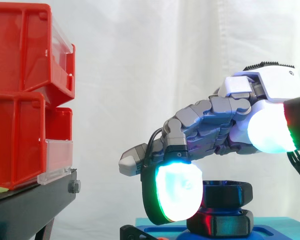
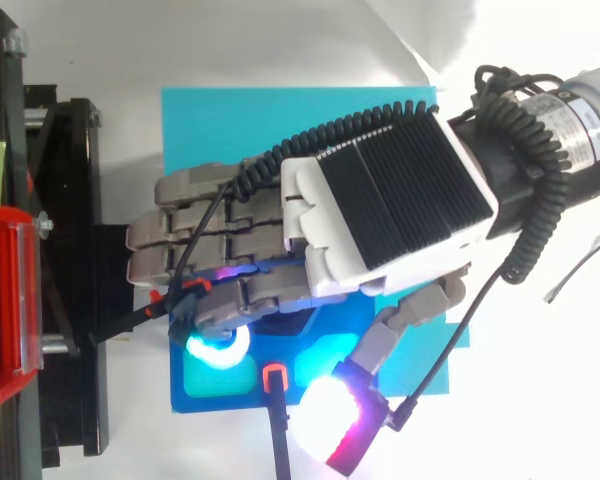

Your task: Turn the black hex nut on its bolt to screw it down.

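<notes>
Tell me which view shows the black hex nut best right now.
Side view: the black hex nut stands in profile under the hand, its left edge hidden. The top view looks down on the hand's back, which lies over the nut.

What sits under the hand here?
A black hex nut, stacked over a second black piece on a blue plastic plate. The bolt is covered by the hand.

Hand (image 2: 380, 200) back-up over blue plate (image 2: 280, 110) on white table (image 2: 540, 400); black stand (image 2: 80, 400), red bin (image 2: 5, 300) at left. Orange-tipped black part (image 2: 274, 380), perhaps a clamp, at plate's lower edge.
</notes>
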Motion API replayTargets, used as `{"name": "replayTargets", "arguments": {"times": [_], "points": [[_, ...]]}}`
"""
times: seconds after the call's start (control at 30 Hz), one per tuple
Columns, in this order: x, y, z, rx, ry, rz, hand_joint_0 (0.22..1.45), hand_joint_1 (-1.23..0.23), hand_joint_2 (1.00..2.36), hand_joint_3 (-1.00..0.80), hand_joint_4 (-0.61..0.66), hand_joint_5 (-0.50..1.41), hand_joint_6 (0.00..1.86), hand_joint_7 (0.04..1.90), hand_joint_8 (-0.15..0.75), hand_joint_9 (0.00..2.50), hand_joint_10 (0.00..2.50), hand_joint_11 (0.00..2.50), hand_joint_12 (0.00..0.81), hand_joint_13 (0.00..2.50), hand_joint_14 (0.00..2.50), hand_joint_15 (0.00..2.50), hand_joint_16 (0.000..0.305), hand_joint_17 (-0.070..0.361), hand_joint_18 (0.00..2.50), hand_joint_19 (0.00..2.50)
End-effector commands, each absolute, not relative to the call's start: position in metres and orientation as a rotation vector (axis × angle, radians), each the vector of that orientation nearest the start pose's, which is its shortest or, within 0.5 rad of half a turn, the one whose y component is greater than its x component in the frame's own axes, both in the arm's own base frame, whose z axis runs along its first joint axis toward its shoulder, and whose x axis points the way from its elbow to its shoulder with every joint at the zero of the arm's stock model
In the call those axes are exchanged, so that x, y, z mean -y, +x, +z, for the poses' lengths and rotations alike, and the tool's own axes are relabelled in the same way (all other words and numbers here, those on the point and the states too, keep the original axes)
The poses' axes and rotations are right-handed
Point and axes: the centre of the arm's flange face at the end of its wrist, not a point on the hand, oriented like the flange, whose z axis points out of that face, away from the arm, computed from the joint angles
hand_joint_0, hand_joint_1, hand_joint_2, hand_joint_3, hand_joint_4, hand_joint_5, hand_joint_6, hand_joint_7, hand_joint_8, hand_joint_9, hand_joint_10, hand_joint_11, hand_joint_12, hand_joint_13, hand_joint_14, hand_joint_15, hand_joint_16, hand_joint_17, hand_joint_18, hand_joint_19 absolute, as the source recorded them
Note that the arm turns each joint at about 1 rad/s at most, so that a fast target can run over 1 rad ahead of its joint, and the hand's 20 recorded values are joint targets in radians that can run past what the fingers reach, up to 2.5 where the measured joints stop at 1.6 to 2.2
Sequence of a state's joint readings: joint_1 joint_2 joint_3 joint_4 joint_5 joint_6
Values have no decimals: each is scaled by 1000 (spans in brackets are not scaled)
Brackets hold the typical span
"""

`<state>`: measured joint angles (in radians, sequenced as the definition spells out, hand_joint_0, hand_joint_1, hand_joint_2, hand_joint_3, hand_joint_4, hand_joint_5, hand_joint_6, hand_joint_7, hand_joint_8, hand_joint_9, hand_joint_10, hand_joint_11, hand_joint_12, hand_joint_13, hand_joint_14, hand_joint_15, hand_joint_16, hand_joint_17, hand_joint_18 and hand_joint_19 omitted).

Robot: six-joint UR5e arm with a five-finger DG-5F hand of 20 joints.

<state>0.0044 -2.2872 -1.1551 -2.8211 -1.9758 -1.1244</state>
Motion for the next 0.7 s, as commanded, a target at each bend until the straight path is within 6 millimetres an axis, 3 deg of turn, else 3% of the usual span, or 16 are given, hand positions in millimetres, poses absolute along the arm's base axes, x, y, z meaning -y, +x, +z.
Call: {"name": "replayTargets", "arguments": {"times": [0.0,0.67], "points": [[94,747,269,-1587,18,670,463,-386,1000,-500,293,-171,623,924,308,230,1,57,369,232,0,0,51,115,151,9],[136,739,273,-1556,-26,688,464,-388,1000,-500,302,-180,654,860,315,253,1,94,370,253,0,0,51,115,175,28]]}}
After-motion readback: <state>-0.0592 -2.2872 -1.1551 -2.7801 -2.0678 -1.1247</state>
